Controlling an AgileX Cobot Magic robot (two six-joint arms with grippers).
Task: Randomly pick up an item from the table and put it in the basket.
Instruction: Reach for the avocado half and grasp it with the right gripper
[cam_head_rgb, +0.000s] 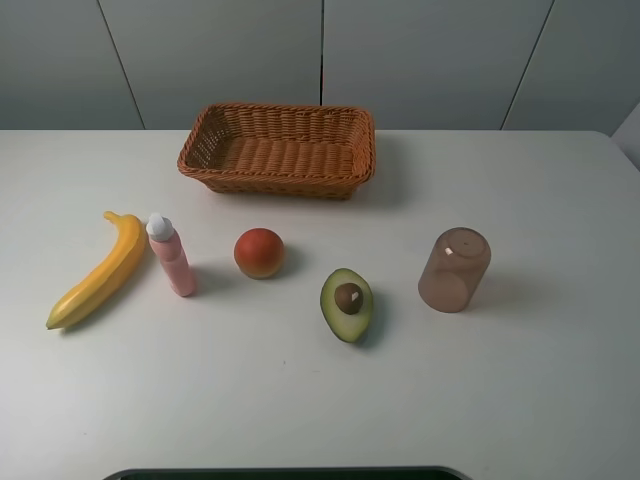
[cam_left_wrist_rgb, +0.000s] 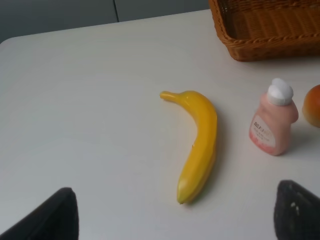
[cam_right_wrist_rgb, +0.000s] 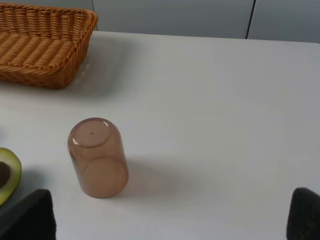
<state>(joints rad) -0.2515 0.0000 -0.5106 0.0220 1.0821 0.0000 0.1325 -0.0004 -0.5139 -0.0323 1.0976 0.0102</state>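
Our left pincer and right pincer hang spread wide and empty, ready to grasp, while the avocado half lies pit-up on the table, well apart from the basket.

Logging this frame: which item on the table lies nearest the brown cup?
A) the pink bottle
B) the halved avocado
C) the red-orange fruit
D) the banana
B: in the high view the halved avocado lies just left of the brown cup, while the red-orange fruit, pink bottle and banana sit progressively farther left.
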